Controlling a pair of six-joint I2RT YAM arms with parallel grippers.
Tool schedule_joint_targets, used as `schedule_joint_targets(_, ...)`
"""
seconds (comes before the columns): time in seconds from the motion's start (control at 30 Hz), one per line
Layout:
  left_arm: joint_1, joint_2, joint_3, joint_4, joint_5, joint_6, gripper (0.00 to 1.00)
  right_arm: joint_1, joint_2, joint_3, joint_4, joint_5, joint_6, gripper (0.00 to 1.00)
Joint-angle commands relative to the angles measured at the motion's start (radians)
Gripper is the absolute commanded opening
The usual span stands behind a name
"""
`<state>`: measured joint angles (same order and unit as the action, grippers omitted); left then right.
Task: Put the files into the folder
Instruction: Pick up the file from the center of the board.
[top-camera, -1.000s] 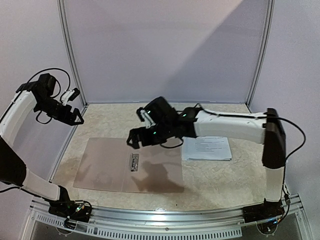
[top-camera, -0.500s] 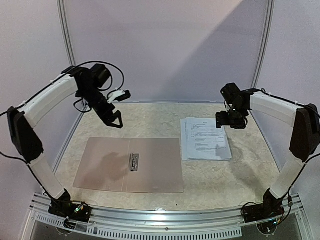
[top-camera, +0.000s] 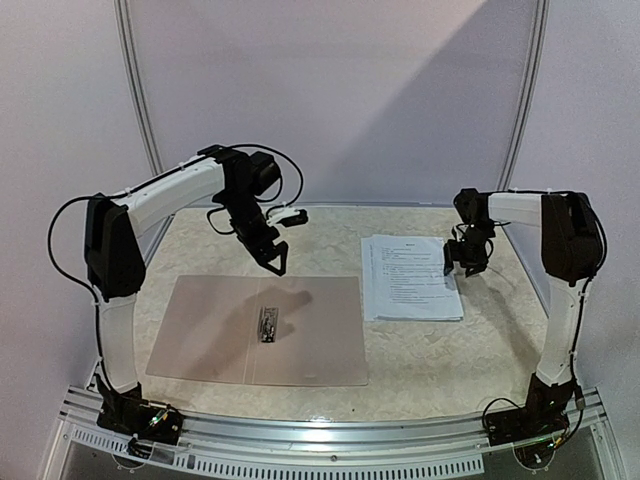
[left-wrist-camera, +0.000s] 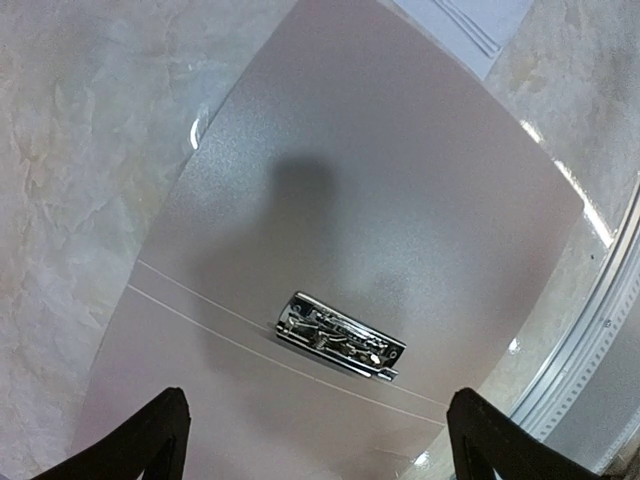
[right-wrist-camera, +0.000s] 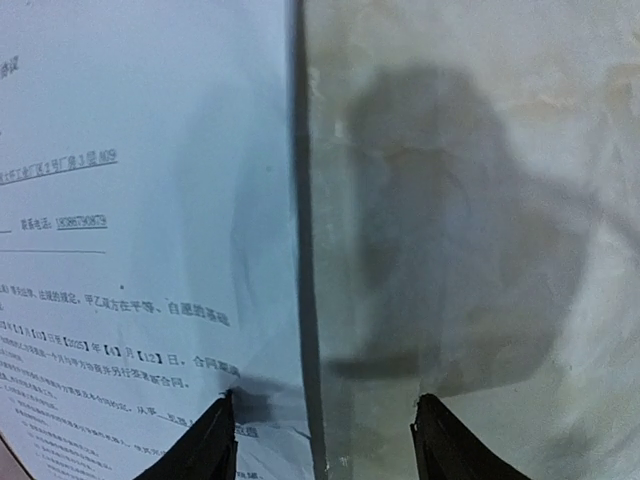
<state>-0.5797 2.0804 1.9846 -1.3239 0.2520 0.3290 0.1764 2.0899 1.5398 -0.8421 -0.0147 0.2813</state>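
The folder (top-camera: 215, 335) lies open and flat on the table, taupe, with its metal clip (top-camera: 267, 323) on the spine. My left gripper (top-camera: 272, 262) hangs open above the folder's far edge. In the left wrist view the clip (left-wrist-camera: 340, 335) sits between and ahead of the fingertips (left-wrist-camera: 150, 440), and nothing is held. The files (top-camera: 405, 278), white printed sheets, lie stacked to the right of the folder. My right gripper (top-camera: 462, 258) is low at their right edge. Its jaws stand apart astride that edge, one fingertip (right-wrist-camera: 215, 445) on the top sheet (right-wrist-camera: 130, 200), the other over bare table.
A metal rail (top-camera: 330, 430) runs along the near table edge, also in the left wrist view as the rail (left-wrist-camera: 600, 340). White walls with metal posts (top-camera: 140, 110) close in the back and sides. The tabletop (top-camera: 480, 340) is beige marble pattern.
The left arm swung from the far left to above the folder. The right arm left the folder's middle, crossed to the files' right edge and lowered, its jaws narrowing.
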Motion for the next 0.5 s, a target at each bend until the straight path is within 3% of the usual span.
schedule_joint_targets(0.0, -0.003, 0.030, 0.034, -0.024, -0.012, -0.001, 0.91, -0.004, 0.048, 0.078, 0.010, -0.087, -0.027, 0.55)
schedule_joint_targets(0.23, -0.003, 0.033, 0.033, -0.023, -0.036, 0.011, 0.91, -0.005, 0.099, 0.097, -0.012, -0.075, -0.006, 0.19)
schedule_joint_targets(0.4, -0.003, 0.032, 0.032, -0.020, -0.046, 0.018, 0.92, -0.005, 0.073, 0.095, -0.027, -0.047, -0.001, 0.00)
schedule_joint_targets(0.47, -0.003, 0.032, 0.033, -0.020, -0.045, 0.018, 0.92, -0.005, 0.054, 0.091, -0.030, -0.044, -0.002, 0.00)
